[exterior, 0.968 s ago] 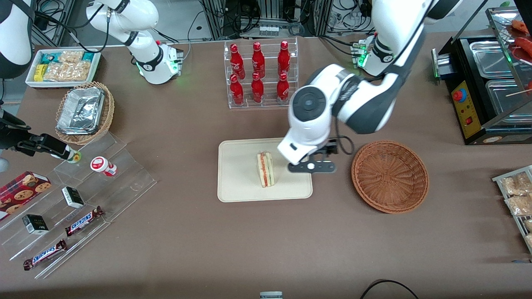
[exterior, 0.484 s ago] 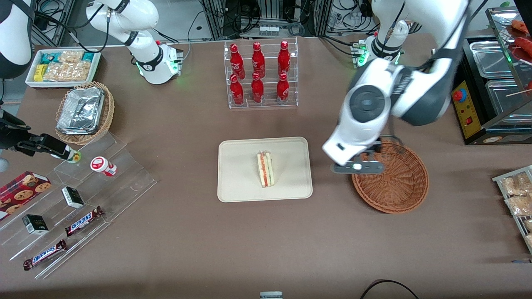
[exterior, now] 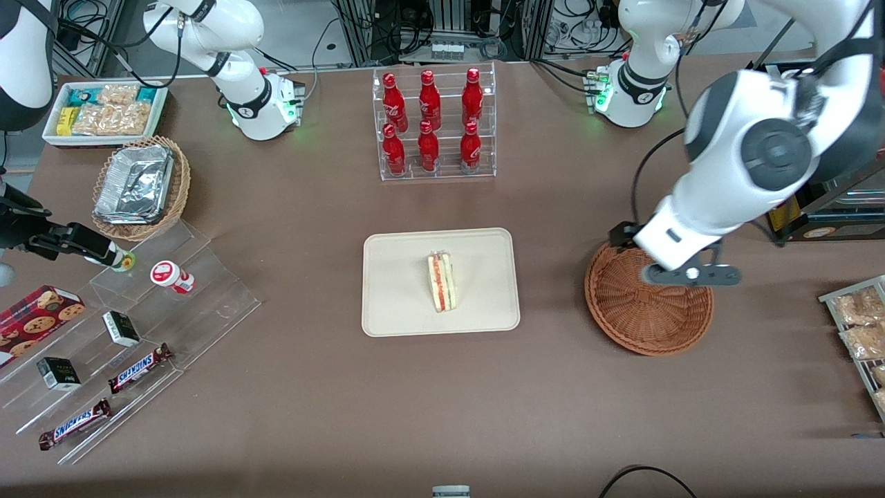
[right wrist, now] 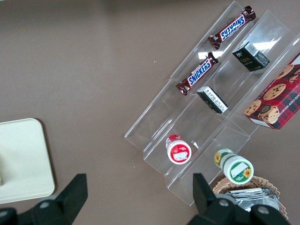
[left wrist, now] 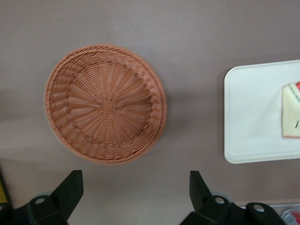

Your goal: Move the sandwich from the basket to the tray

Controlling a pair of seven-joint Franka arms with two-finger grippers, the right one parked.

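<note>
The sandwich [exterior: 442, 281], a pale wedge with red and green layers, lies on the cream tray [exterior: 394, 297] near its middle. The round reddish-brown wicker basket [exterior: 646, 315] stands beside the tray, toward the working arm's end of the table, and holds nothing. My gripper [exterior: 684, 274] hangs high above the basket's rim, well apart from the sandwich. In the left wrist view the gripper [left wrist: 135, 180] is open with only bare table between its black fingers [left wrist: 70, 187]. That view also takes in the whole basket [left wrist: 105, 103], part of the tray [left wrist: 253, 117] and a corner of the sandwich [left wrist: 291, 110].
A clear rack of red bottles [exterior: 432, 124] stands farther from the front camera than the tray. A black appliance [exterior: 809, 145] and snack packets [exterior: 861, 325] sit at the working arm's end. A stepped acrylic display [exterior: 131, 332] and a tan basket of foil containers [exterior: 142, 187] are toward the parked arm's end.
My gripper has swung from above the tray's edge to above the basket and risen. The sandwich has stayed put on the tray.
</note>
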